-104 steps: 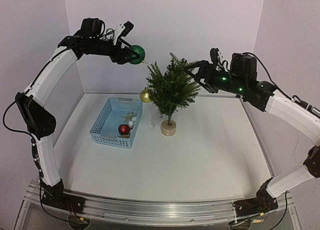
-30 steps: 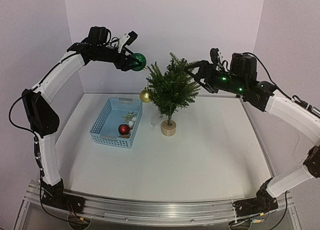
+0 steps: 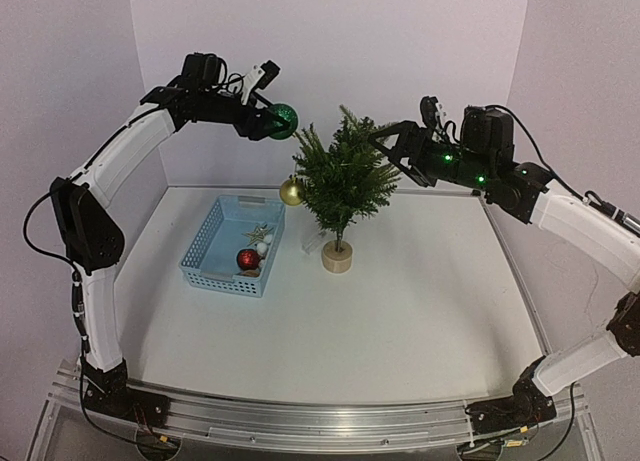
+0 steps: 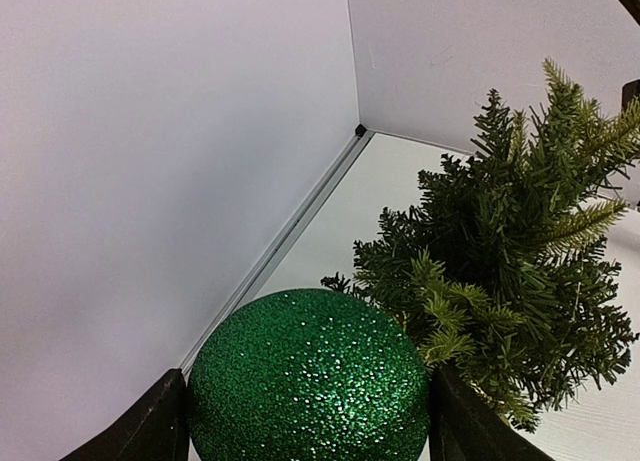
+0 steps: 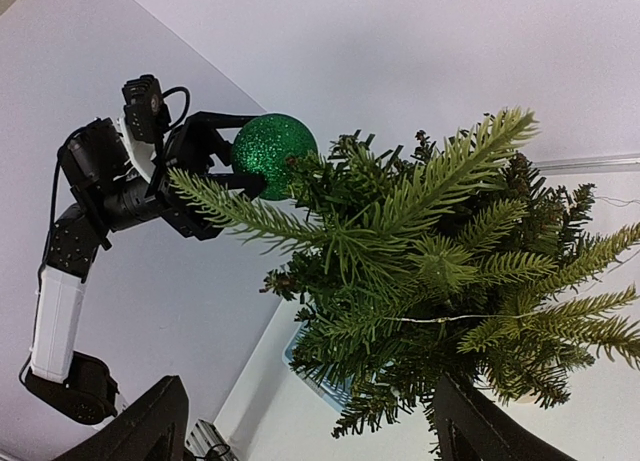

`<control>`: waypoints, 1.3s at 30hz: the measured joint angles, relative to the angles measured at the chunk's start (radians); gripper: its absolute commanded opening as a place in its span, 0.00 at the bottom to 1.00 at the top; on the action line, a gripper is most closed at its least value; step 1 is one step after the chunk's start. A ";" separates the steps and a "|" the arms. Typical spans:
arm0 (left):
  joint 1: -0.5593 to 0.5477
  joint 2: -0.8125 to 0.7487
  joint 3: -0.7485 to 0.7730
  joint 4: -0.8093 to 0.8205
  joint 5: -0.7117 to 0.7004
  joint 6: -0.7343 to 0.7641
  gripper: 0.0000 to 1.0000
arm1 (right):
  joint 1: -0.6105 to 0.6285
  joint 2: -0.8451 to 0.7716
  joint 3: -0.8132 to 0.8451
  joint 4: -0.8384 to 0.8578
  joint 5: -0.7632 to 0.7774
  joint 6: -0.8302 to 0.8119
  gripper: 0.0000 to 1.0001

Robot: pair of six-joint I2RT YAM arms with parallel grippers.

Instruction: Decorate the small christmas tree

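Holding a green ball [image 4: 305,376], the left gripper [image 3: 272,123] hovers at the tree's [image 3: 340,181] upper branches; the right gripper [image 3: 385,149] stands wide open opposite.

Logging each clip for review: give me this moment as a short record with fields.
tree: upright on the table
left gripper: shut on green ball, beside the tree's upper left
right gripper: open, beside the tree's right branches
already hung: gold ball, left side
basket: holds a red ball
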 measured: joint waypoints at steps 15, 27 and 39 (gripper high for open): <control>-0.010 0.012 -0.028 0.006 0.010 -0.010 0.56 | 0.000 0.000 0.000 0.001 0.000 0.000 0.84; 0.008 0.012 -0.083 0.013 0.114 -0.149 0.55 | 0.000 0.000 0.000 0.002 0.000 0.001 0.84; 0.029 0.013 -0.107 0.015 0.170 -0.249 0.55 | 0.000 0.000 0.000 0.002 -0.001 0.004 0.84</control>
